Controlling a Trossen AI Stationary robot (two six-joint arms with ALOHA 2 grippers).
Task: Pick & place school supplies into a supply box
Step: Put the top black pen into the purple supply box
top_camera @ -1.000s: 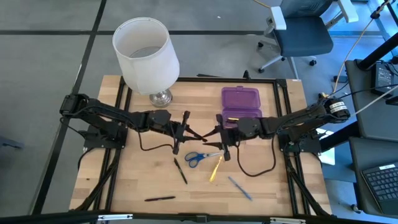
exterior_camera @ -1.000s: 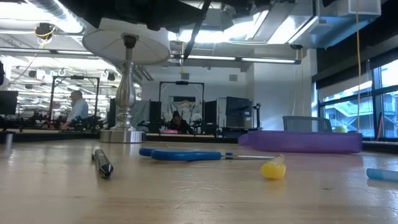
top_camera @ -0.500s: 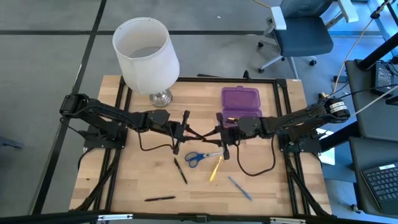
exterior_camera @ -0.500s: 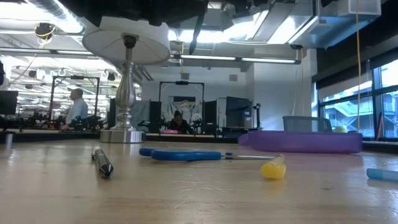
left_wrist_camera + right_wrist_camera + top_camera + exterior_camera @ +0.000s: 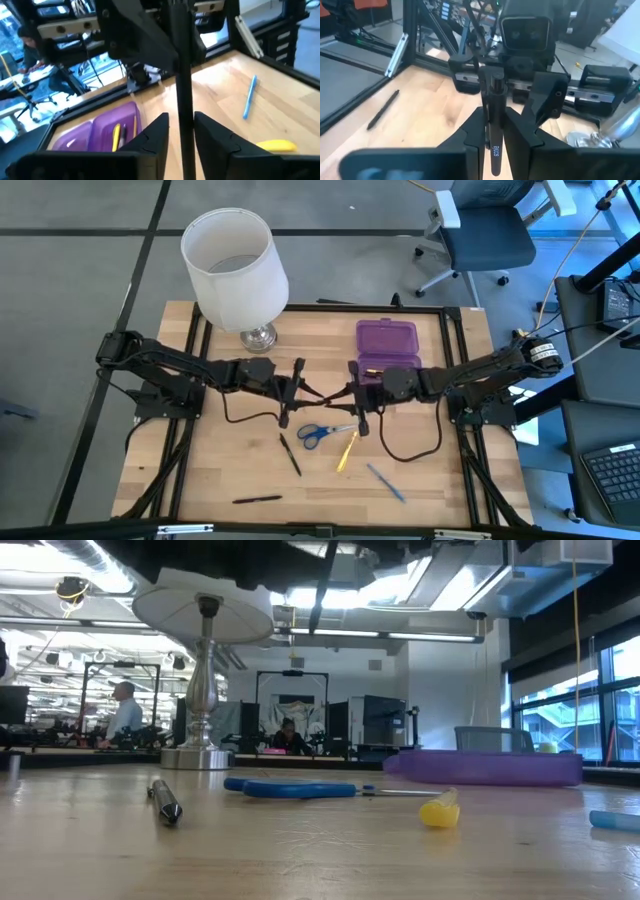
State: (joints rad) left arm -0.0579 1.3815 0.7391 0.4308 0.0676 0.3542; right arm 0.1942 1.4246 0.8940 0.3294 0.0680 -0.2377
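Note:
A thin black pen (image 5: 323,585) stands steeply upright in the air over the table's middle, between my two grippers, which face each other. My right gripper (image 5: 496,130) is shut on it. My left gripper (image 5: 182,137) is open, one finger on each side of the pen with a thin gap. The purple supply box (image 5: 387,345) lies open at the far right with a yellow pencil (image 5: 116,137) inside. On the table lie blue-handled scissors (image 5: 322,432), a yellow pencil (image 5: 347,450), a blue pen (image 5: 385,482) and two black pens (image 5: 290,455) (image 5: 257,500). My right gripper pinches the black pen's shaft (image 5: 493,107) between its two fingers. The fingers come about level from the table's right side and lie across the pen. The pen is lifted clear of the table and stands nearly upright, slightly tilted.
A white lampshade (image 5: 235,265) on a metal base (image 5: 258,337) stands at the far left of the table. A black frame rail (image 5: 450,310) runs around the wooden top. Beyond the table are an office chair (image 5: 485,235) and people at desks (image 5: 122,710).
In the low view the black pen between the grippers has tipped a little nearer to upright. Both arms have stayed where they were.

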